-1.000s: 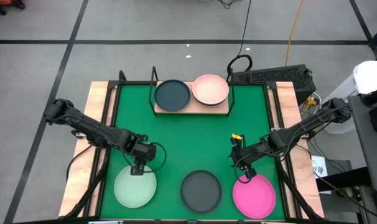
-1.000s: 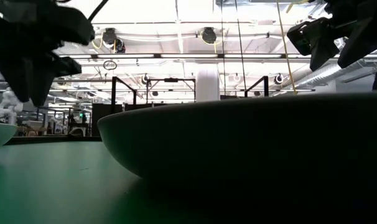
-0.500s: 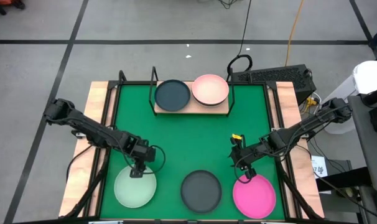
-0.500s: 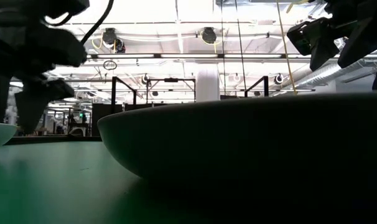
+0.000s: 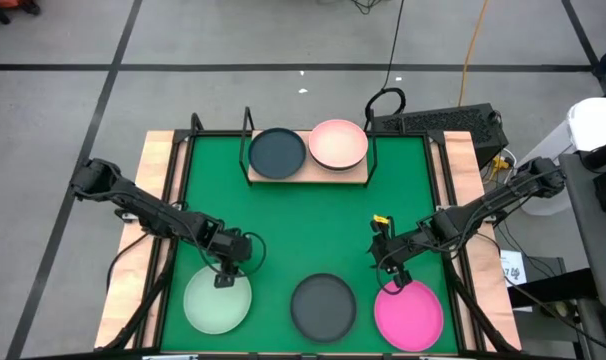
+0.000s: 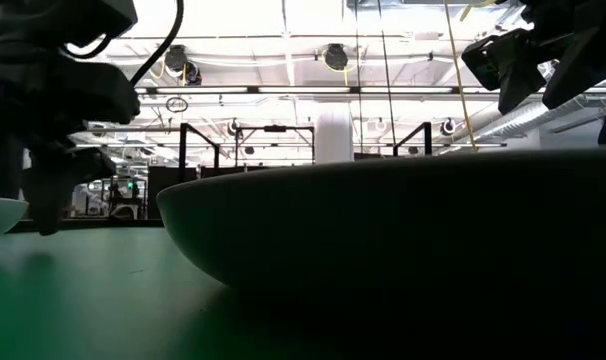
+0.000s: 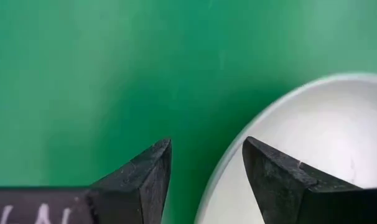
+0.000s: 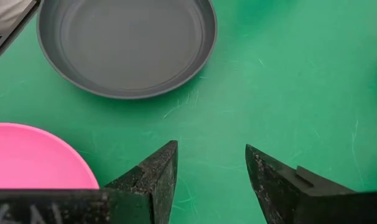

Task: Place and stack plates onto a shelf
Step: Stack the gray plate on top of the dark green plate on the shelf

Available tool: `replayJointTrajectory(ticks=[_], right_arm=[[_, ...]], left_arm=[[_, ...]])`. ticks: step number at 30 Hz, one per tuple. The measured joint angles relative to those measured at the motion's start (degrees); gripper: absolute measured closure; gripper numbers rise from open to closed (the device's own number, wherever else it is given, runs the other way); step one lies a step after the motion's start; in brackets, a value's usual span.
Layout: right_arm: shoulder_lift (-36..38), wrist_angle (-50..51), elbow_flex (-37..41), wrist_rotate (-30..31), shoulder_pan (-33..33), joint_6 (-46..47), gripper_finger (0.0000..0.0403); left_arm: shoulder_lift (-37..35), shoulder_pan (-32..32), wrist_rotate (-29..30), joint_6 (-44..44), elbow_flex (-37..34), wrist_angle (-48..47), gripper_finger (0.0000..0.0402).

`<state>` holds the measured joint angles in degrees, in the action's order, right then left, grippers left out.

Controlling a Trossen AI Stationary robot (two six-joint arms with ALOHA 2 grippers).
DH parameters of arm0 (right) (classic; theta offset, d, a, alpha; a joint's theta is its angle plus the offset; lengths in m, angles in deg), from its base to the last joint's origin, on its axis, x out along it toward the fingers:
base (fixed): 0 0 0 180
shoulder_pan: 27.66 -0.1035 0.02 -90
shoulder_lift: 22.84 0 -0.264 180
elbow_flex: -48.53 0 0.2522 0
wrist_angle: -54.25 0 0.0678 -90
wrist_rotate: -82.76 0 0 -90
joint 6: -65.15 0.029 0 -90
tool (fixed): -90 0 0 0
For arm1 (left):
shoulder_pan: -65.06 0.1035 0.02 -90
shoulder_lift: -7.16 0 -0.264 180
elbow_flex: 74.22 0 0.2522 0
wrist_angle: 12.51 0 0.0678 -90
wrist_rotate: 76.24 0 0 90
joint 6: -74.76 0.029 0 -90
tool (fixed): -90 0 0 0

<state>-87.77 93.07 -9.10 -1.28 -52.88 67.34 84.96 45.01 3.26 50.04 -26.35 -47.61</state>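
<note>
The pale green plate [image 5: 217,303] lies flat on the green mat near the near-left corner. My left gripper [image 5: 223,278] is open and low over its far rim [image 7: 221,163], with one finger above the plate's inside and the other above the mat. My right gripper [image 5: 390,270] is open and hovers over bare mat [image 8: 211,146], just beyond the hot pink plate [image 5: 409,314] and to the right of the dark grey plate [image 5: 323,306]. On the shelf [image 5: 308,176] at the far side sit a dark teal plate [image 5: 277,152] and a pale pink plate [image 5: 338,145].
The shelf's black rod frame [image 5: 248,125] rises at its left end. The dark grey plate fills the low view's foreground [image 6: 403,230]. Open mat [image 5: 313,225] lies between the shelf and the three near plates. Cables and a keyboard [image 5: 438,122] sit beyond the far-right corner.
My left gripper has come down and moved a little toward the table's near edge, onto the far rim of the pale green plate, staying open. The plates have not moved.
</note>
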Motion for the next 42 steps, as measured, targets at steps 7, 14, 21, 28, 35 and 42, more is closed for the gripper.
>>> replayJointTrajectory(ticks=[7, 14, 21, 28, 35, 42], right_arm=[[0.0, 0.01, 0.0, 0.0, -0.02, 0.07, 0.0234], [0.0, 0.01, -0.02, 0.0, -0.02, 0.1, 0.0234], [0.0, -0.02, -0.02, 0.12, -0.02, -0.8, 0.0234], [0.0, -0.48, -0.02, 1.85, 0.0, -2.75, 0.0234], [0.0, -0.46, -0.02, 1.86, 0.0, -1.34, 0.0234], [0.0, -1.19, -0.02, 2.92, 0.02, -1.98, 0.0234]], left_arm=[[0.03, -0.26, 0.0, 1.74, 0.0, -0.21, 0.0239], [2.98, -0.2, -4.16, 1.24, 0.23, -5.25, 0.0328], [1.84, 1.05, -4.21, 5.36, 5.28, -8.09, 0.0391], [-2.42, 6.54, 9.88, 10.74, 16.52, -18.26, 0.0392], [-7.42, 18.6, 35.37, 11.14, 27.17, -20.45, 0.0392], [-6.07, 38.68, 32.72, 10.48, 34.23, -17.21, 0.0392]])
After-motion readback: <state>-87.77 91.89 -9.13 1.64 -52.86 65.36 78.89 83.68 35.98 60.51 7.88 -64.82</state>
